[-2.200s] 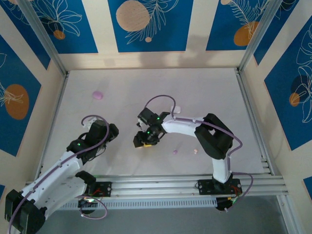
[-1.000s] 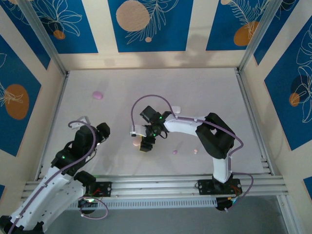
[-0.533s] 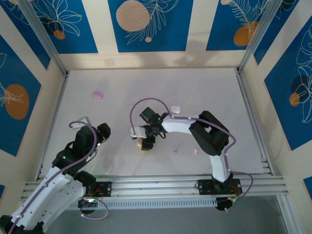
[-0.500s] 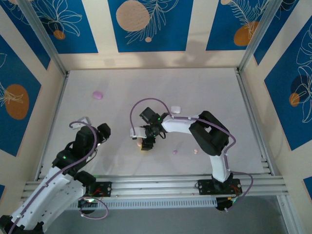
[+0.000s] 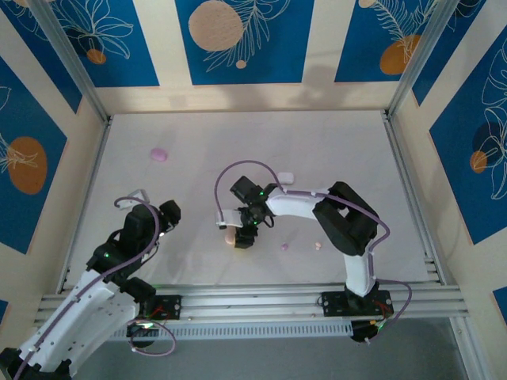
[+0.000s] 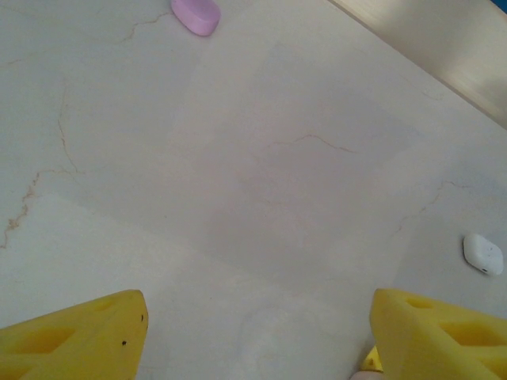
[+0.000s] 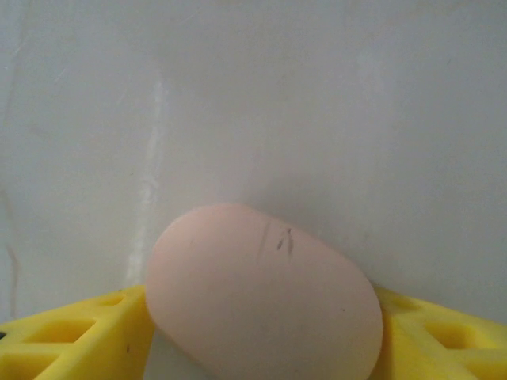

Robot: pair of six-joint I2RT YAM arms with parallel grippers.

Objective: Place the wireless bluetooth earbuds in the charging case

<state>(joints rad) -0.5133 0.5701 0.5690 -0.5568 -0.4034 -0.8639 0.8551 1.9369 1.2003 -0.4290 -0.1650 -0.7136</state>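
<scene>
A pale pink, egg-shaped charging case point(image 7: 265, 293) lies on the white table between the yellow fingers point(image 7: 71, 332) of my right gripper point(image 7: 265, 317), touching both. From above, that case point(image 5: 229, 235) and right gripper point(image 5: 240, 237) sit near the table's middle. Two tiny earbuds lie to the right on the table, a purple one point(image 5: 284, 246) and a pink one point(image 5: 318, 246). My left gripper point(image 5: 164, 214) is drawn back at the left. Its fingers point(image 6: 87, 324) stand wide apart with nothing between them.
A purple case point(image 5: 159, 153) point(image 6: 196, 14) lies at the far left of the table. A white case point(image 5: 286, 176) point(image 6: 483, 254) lies behind the right arm. Aluminium rails and patterned walls point(image 5: 238, 39) border the table.
The right gripper has opened wider around the pink case and moved down slightly toward the table. The left arm drew back earlier and has stayed still over the last second.
</scene>
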